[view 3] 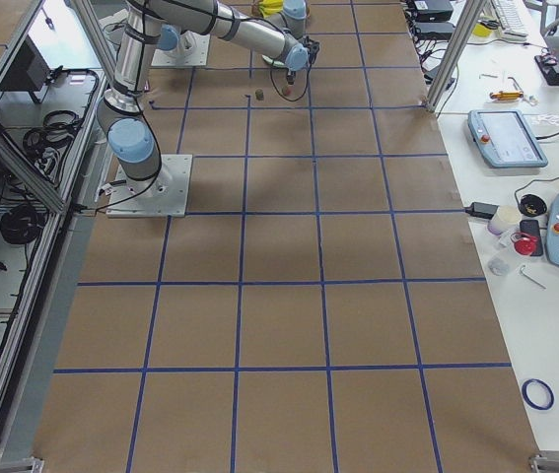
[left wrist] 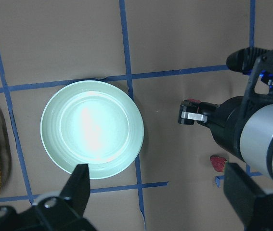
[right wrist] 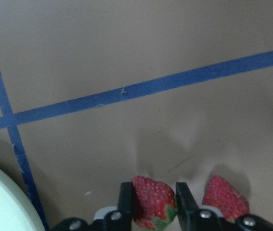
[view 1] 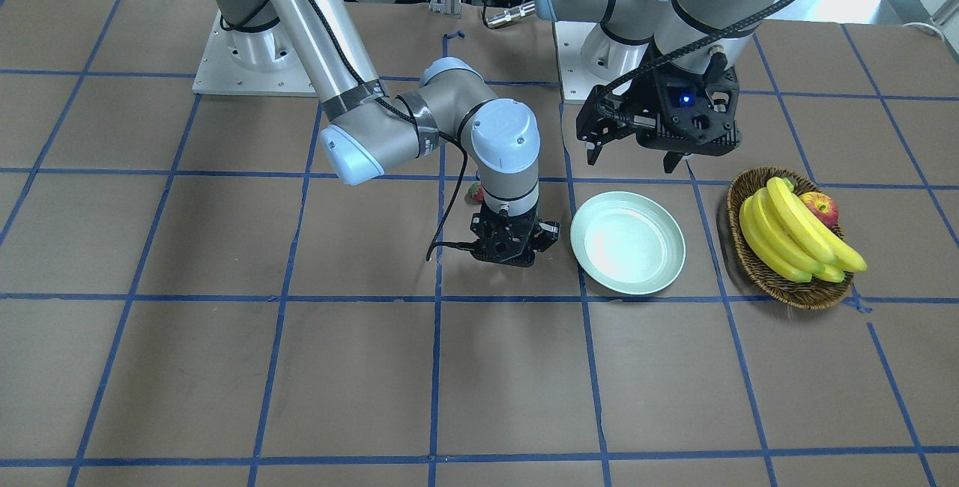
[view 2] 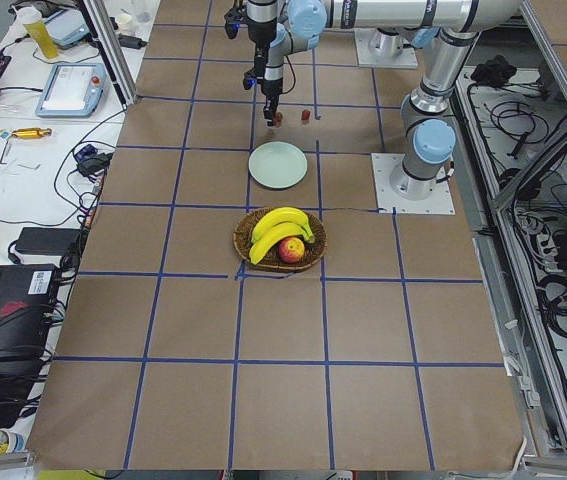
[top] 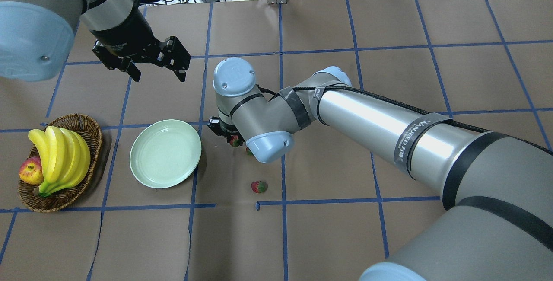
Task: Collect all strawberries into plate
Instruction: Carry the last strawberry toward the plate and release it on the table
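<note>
In the right wrist view my right gripper (right wrist: 154,195) is shut on a strawberry (right wrist: 151,204), low over the brown table, with a second strawberry (right wrist: 225,198) just beside it. From overhead the held strawberry (top: 235,141) shows under the right wrist, the second (top: 249,151) is half hidden by the arm, and a third strawberry (top: 259,186) lies alone nearer the robot. The pale mint plate (top: 165,153) is empty, just left of my right gripper (top: 224,132). My left gripper (top: 157,71) is open and empty, high above the table beyond the plate (left wrist: 92,129).
A wicker basket (top: 93,134) with bananas (top: 60,155) and an apple (top: 31,170) stands left of the plate. Blue tape lines grid the brown table. The right arm's forearm spans the right half of the overhead view.
</note>
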{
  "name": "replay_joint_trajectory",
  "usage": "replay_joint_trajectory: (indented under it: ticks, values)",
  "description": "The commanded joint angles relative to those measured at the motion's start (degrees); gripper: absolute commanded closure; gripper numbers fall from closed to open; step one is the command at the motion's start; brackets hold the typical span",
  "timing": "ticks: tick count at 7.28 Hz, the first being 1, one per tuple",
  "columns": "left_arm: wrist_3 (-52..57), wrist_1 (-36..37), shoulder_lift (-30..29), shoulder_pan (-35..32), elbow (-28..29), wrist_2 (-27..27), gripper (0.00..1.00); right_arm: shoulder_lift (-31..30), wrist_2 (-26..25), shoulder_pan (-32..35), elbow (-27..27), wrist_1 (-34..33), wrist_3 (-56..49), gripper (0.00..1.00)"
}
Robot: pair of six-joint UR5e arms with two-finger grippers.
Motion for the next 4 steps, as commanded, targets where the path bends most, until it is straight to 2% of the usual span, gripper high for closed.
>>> replay_joint_trajectory:
  ticks: [1, 3, 4]
  values:
    - [0.0, 0.0, 0.03, 0.0, 0.0, 0.0, 0.0, 0.17, 1.13, 0.27, 0.15, -0.2, -0.27, 0.02]
    - [0.0, 0.0, 0.03, 0.0, 0.0, 0.0, 0.0, -0.45, 0.26, 0.1, 0.33, 0.58, -0.63, 0.0]
    - [0.0, 0.0, 0.11, 0.0, -0.09, 0.0, 0.0, -2.8, -0.62, -0.6, 0.5, 1.28, -1.58, 0.0]
